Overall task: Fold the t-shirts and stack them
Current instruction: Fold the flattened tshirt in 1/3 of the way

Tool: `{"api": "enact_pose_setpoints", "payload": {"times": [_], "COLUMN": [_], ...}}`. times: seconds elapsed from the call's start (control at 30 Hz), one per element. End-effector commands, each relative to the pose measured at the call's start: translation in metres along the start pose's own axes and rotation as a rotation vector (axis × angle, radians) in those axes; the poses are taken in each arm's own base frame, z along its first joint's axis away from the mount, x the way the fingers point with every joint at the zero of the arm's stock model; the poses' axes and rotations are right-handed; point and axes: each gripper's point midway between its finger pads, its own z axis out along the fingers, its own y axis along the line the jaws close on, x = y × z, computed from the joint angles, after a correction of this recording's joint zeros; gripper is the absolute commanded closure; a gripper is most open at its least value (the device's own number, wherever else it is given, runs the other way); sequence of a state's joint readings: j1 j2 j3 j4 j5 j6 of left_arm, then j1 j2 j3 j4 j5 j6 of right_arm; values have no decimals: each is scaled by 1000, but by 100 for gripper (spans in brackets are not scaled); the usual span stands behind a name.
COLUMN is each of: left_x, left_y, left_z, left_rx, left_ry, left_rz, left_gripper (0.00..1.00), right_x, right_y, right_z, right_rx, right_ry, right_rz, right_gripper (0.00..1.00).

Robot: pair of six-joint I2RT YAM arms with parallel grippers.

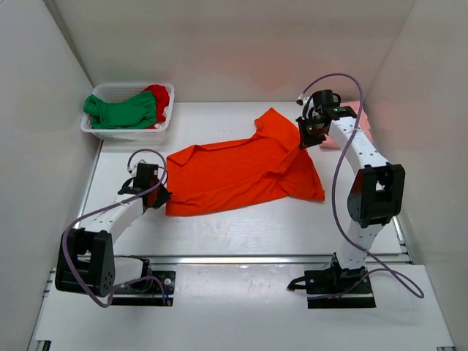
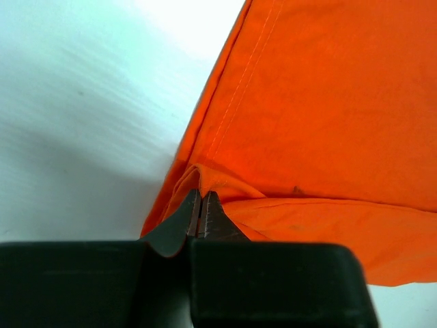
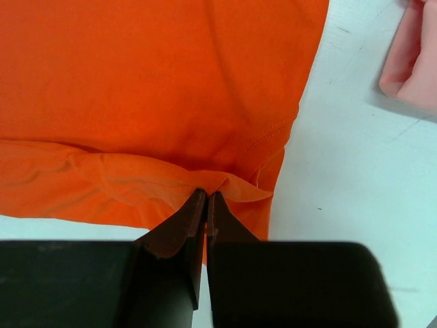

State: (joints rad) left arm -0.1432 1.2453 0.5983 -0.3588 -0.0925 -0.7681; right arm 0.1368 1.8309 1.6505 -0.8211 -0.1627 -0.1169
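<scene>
Left pincer (image 2: 201, 205) first, since it's right up in the lens: jaws pinched tight on a little ridge of cloth at one corner of the orange t-shirt (image 2: 321, 116). Right pincer (image 3: 207, 198) does the same, clamped on a fold at the far edge, beside a curved seam.

Biggest thing is the table (image 1: 241, 234). The orange shirt lies spread on it between the two pincers, so I'd guess they hold opposite ends to lift and fold it evenly.

A white basket (image 1: 110, 134) sits well beyond the left pincer, with the green t-shirt (image 1: 124, 111) and red t-shirt (image 1: 159, 95) bunched inside, waiting their turn. The pale pink t-shirt (image 3: 413, 61) lies just outside the right pincer, maybe as the start of the stack.
</scene>
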Motion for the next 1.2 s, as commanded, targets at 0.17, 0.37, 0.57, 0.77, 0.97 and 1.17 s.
{"api": "enact_pose_setpoints", "payload": {"times": [0.17, 0.37, 0.57, 0.77, 0.97, 1.17], "left_x": [-39, -44, -58, -66, -4, 23], "left_y": [-24, -24, -19, -26, -8, 6], "left_z": [-2, 3, 8, -16, -20, -12], "left_rx": [69, 62, 37, 61, 56, 24], "left_ry": [-107, -103, -118, -110, 26, 24], "left_rz": [-43, -41, -51, -1, 46, 58], "left_gripper": [99, 96, 57, 41, 41, 41], "right_x": [-14, -9, -16, 0, 77, 130], "right_y": [-14, -26, -38, -78, -55, -35], "right_z": [9, 16, 21, -5, -14, -12], "right_rx": [36, 63, 122, 379, 303, 255], "right_ry": [-37, -35, -44, -34, 37, 65], "right_rz": [-2, 27, 69, 196, 357, 450], "right_gripper": [100, 100, 92, 9, 23, 24]}}
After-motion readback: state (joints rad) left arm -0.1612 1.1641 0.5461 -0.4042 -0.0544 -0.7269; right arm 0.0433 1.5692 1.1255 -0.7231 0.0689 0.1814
